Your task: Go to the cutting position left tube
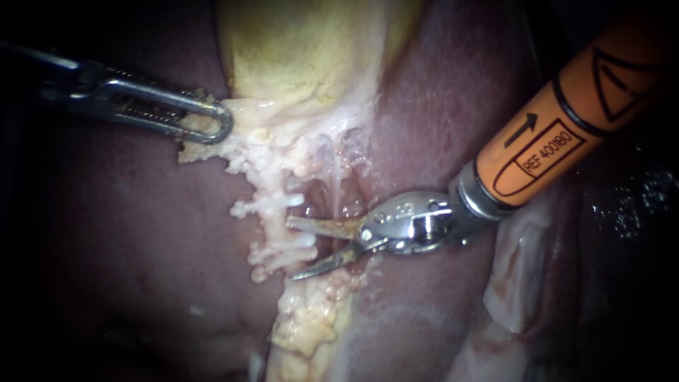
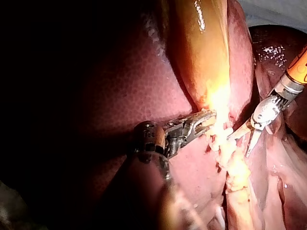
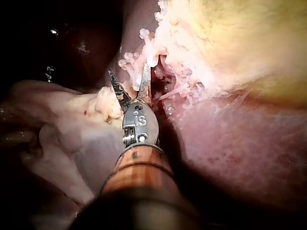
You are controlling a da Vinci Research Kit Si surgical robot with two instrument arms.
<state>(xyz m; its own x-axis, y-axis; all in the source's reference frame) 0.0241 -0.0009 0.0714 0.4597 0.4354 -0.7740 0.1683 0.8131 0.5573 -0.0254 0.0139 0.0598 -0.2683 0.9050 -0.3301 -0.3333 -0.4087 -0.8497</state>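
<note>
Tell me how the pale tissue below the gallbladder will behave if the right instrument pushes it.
Probably floppy: the pale tissue lies in ragged strands and lumps. Likely slippery, since it glistens wet. It may tear easily: the strands by the right instrument are thin.

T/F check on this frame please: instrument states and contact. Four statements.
1. The right instrument has its blades open. True.
2. The left instrument holds nothing. False: it is shut on pale tissue at the lower edge of the gallbladder.
3. The two instruments touch each other. False: they are apart, with pale tissue between them.
4. The right instrument's shaft is orange. True.
</note>
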